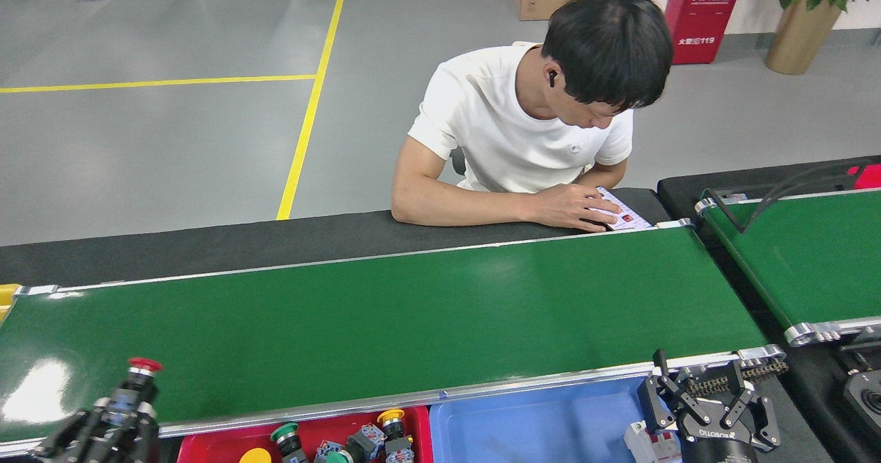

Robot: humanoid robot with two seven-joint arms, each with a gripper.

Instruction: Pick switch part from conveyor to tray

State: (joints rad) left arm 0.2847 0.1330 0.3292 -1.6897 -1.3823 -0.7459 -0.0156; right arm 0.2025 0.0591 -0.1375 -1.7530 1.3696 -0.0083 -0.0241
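Note:
The dark-green conveyor (413, 311) spans the view, and its belt carries no loose parts. At its near left end my left gripper (124, 415) is shut on a switch part (138, 380) with a red mushroom cap, held upright just above the near rail. The red tray (220, 449) lies below that rail, right of the gripper, and holds several switch parts with green and yellow caps. At the bottom right my right gripper (705, 394) stands open with nothing between its fingers, over the right end of a blue tray (537, 422).
A person in a white shirt sits across the belt with a hand (571, 205) on a card at the far rail. A second green conveyor (805, 256) runs at the right. A white breaker (643, 442) lies in the blue tray beside my right gripper.

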